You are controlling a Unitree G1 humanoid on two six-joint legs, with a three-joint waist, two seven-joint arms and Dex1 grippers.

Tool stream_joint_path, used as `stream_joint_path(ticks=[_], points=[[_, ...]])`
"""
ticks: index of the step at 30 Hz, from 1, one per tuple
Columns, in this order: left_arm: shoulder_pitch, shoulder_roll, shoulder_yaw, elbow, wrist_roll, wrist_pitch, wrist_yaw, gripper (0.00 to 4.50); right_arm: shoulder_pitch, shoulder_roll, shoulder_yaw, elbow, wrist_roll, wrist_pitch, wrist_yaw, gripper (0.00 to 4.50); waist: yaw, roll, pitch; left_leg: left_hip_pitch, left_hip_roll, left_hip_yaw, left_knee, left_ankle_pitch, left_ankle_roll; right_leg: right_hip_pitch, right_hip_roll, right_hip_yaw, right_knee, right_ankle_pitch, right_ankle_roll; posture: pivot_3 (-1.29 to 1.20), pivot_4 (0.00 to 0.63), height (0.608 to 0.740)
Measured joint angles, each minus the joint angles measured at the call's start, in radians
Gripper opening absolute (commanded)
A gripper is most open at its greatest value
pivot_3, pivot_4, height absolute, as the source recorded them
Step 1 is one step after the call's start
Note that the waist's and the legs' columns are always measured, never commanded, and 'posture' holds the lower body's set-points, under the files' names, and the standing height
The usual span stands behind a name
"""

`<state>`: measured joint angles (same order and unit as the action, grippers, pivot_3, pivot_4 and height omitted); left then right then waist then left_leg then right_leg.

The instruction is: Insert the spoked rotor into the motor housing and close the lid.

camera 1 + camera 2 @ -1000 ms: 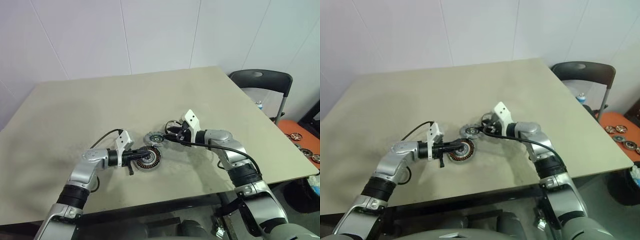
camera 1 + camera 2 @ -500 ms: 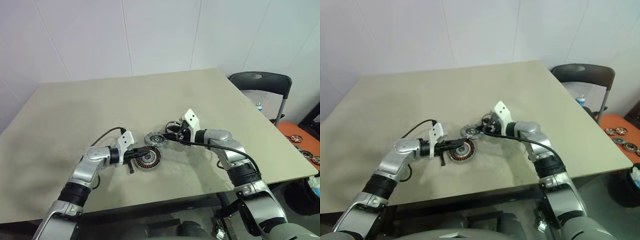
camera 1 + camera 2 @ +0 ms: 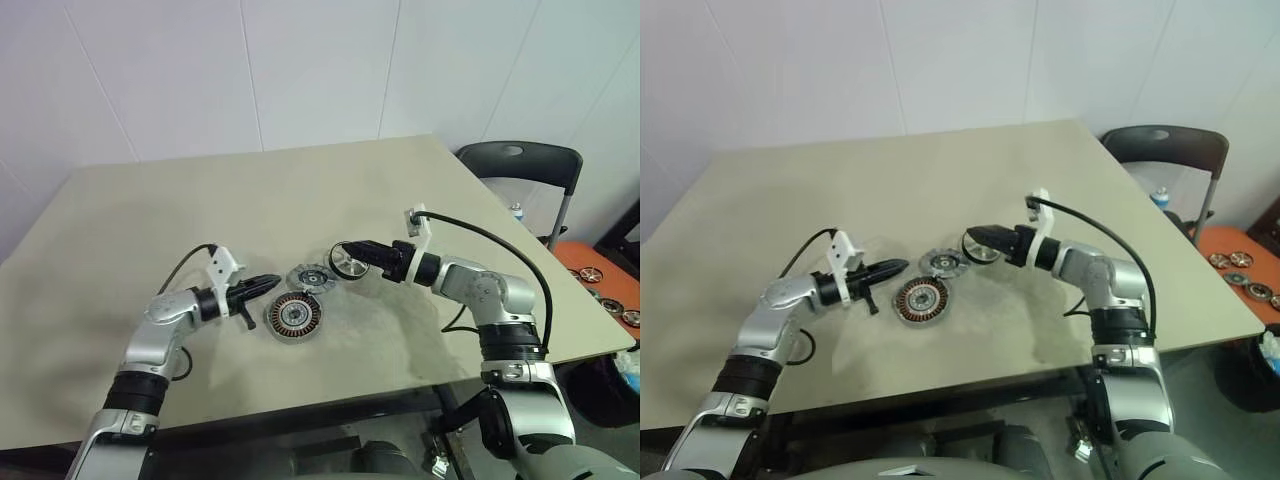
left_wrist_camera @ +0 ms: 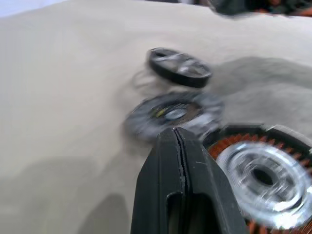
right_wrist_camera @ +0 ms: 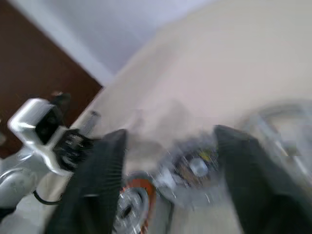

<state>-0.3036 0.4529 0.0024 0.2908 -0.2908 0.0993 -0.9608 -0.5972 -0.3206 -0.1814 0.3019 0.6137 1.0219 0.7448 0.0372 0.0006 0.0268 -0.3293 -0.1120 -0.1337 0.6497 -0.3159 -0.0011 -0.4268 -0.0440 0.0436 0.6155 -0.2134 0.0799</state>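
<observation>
The motor housing [image 3: 293,316], copper windings up, lies flat on the beige table [image 3: 200,200]. Just beyond it lies the silver-grey lid [image 3: 312,277], and the black spoked rotor [image 3: 350,264] sits to the lid's right. My left gripper [image 3: 268,285] is shut and empty, hovering just left of the housing and pointing at it; the left wrist view shows its closed fingers [image 4: 178,156] before the housing [image 4: 258,175], lid [image 4: 170,114] and rotor [image 4: 179,68]. My right gripper [image 3: 345,250] is open beside the rotor, pointing left, its fingers [image 5: 97,180] spread with nothing between them.
A black chair [image 3: 520,165] stands past the table's right edge. An orange surface with several more motor parts [image 3: 600,285] sits low on the right. Bare tabletop lies behind and to the left of the three parts.
My left gripper drew back to the left, off the housing. My right gripper let go of the lid, rolled, opened wider and pulled back to the right.
</observation>
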Motion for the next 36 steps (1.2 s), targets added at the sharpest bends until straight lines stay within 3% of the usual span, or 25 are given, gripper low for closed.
stream_joint_path(ticks=[2, 11, 19, 26, 29, 36], points=[[0.007, 0.008, 0.016, 0.0, 0.0, -0.006, 0.005, 0.0, 0.002, 0.016, -0.037, 0.017, 0.01, 0.081, -0.072, 4.48, 0.0, 0.0, 0.0, 0.0, 0.0, 0.0, 0.0, 0.0, 0.0, 0.0, 0.0, 0.0, 0.0, 0.0, 0.0, 0.0, 0.0, 0.74], [0.024, -0.001, 0.017, 0.0, 0.0, -0.011, 0.021, 0.0, 0.01, 0.17, -0.208, 0.086, 0.039, 0.194, -0.36, 4.48, -0.011, -0.001, -0.001, 0.001, 0.0, 0.001, 0.0, 0.0, 0.0, 0.001, 0.0, 0.001, 0.001, 0.0, 0.0, 0.0, 0.0, 0.74], [0.024, -0.002, 0.016, 0.0, 0.005, -0.029, 0.036, 0.0, -0.05, 0.24, -0.295, 0.172, 0.037, 0.068, -0.534, 4.48, -0.026, -0.001, -0.002, 0.01, 0.0, 0.0, 0.002, 0.0, 0.0, 0.01, 0.0, 0.0, 0.002, 0.0, 0.0, 0.0, 0.0, 0.74], [0.02, -0.015, 0.014, 0.007, 0.025, -0.053, 0.061, 0.0, -0.092, 0.334, -0.32, 0.266, 0.039, -0.092, -0.598, 4.48, -0.056, -0.003, -0.003, 0.01, 0.001, 0.001, 0.002, 0.0, 0.0, 0.01, 0.001, 0.001, 0.003, 0.001, 0.001, 0.0, 0.0, 0.74], [0.014, -0.018, 0.014, 0.011, 0.031, -0.072, 0.074, 0.0, -0.098, 0.347, -0.332, 0.287, 0.048, -0.123, -0.606, 3.83, -0.06, -0.003, -0.003, 0.011, 0.001, 0.001, 0.001, 0.0, 0.0, 0.01, 0.002, 0.001, 0.003, 0.001, 0.0, 0.0, 0.0, 0.74], [0.014, -0.018, 0.014, 0.023, 0.042, -0.088, 0.09, 0.0, -0.098, 0.336, -0.336, 0.294, 0.059, -0.127, -0.616, 1.43, -0.056, -0.002, -0.003, 0.005, 0.001, 0.001, -0.002, 0.001, -0.001, 0.003, 0.001, 0.001, 0.003, 0.001, 0.0, 0.0, 0.0, 0.74]])
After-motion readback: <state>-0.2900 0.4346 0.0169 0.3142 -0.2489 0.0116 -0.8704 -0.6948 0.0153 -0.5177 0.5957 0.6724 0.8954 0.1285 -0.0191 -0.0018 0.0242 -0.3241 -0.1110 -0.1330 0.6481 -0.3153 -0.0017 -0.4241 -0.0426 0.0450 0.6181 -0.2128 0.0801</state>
